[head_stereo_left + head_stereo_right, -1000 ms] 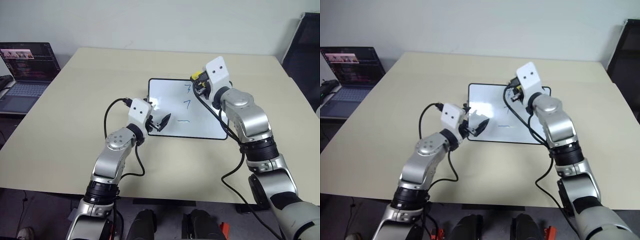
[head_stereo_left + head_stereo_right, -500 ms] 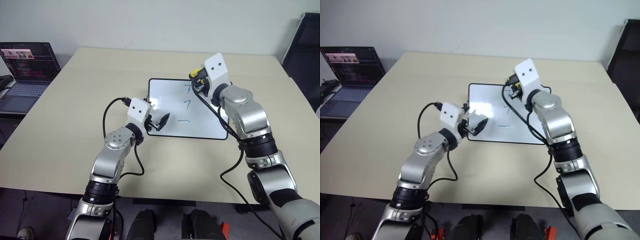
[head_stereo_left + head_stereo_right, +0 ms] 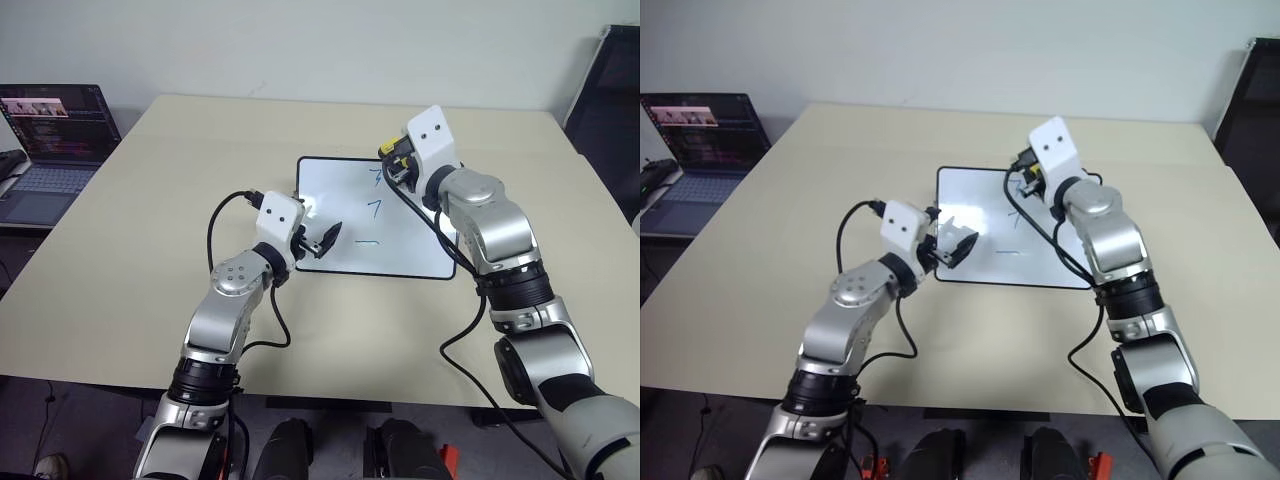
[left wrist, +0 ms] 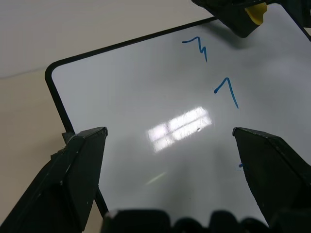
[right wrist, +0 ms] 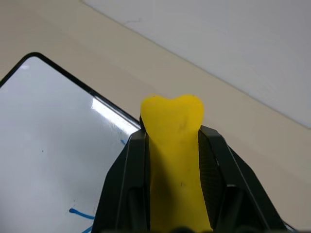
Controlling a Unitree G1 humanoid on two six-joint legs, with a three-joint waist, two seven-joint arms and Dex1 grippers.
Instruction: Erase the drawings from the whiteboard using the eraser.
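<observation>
Right gripper (image 5: 172,160) pinched the eraser (image 5: 174,145) above the whiteboard (image 3: 340,215), left gripper (image 4: 170,160) spread over its left edge, laptop (image 3: 55,140) well apart.

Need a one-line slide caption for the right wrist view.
Right gripper shut on the yellow eraser, above the far edge of the whiteboard, blue drawings not yet erased.

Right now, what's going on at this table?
The right claw is shut on the small yellow eraser, holding it above the far edge of the glossy black-framed whiteboard. The left claw hangs open over the board's near left part. All three blue marker drawings are still unerased.
</observation>
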